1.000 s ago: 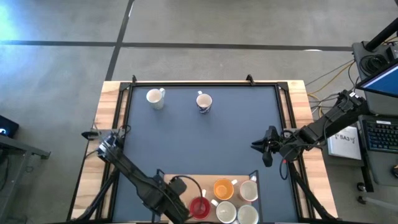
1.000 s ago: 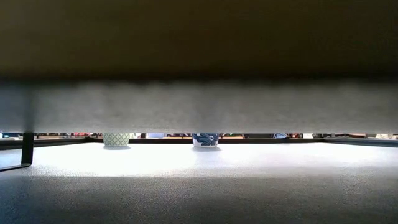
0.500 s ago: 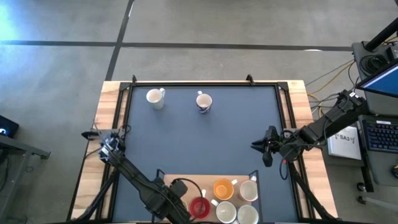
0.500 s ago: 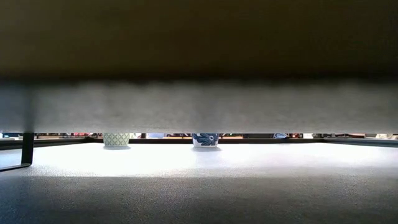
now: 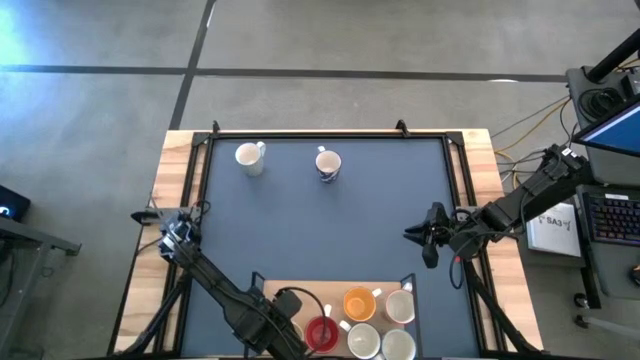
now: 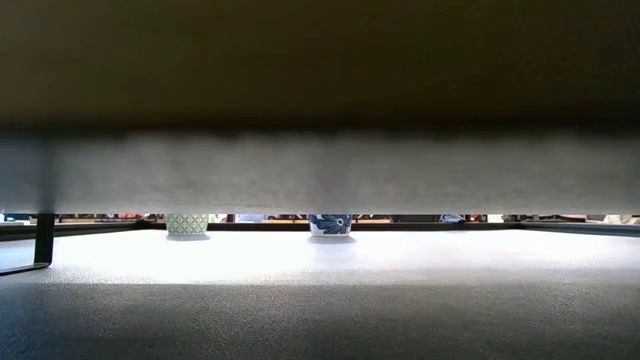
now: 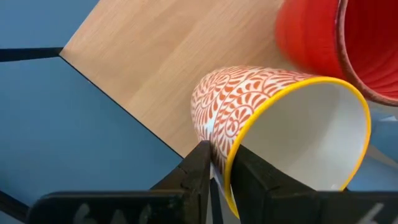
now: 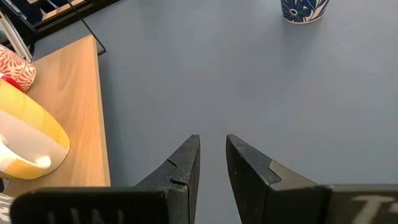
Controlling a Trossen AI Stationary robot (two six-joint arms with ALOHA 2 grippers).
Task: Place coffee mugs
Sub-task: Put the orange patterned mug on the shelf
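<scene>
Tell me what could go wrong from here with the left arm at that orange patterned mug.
1. The left gripper sits at the rim of the patterned mug; a hold on the rim alone could slip or let the mug swing.
2. The red mug is right beside it, so lifting may knock it.
The right gripper waits over the mat.

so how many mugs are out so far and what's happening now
Two mugs stand at the table's far edge: a white one and a blue-flowered one. The left end effector has its fingers around the rim of an orange-patterned mug on the wooden board, beside the red mug. Several mugs on the board remain. The right end effector hangs over the mat, holding nothing.
</scene>
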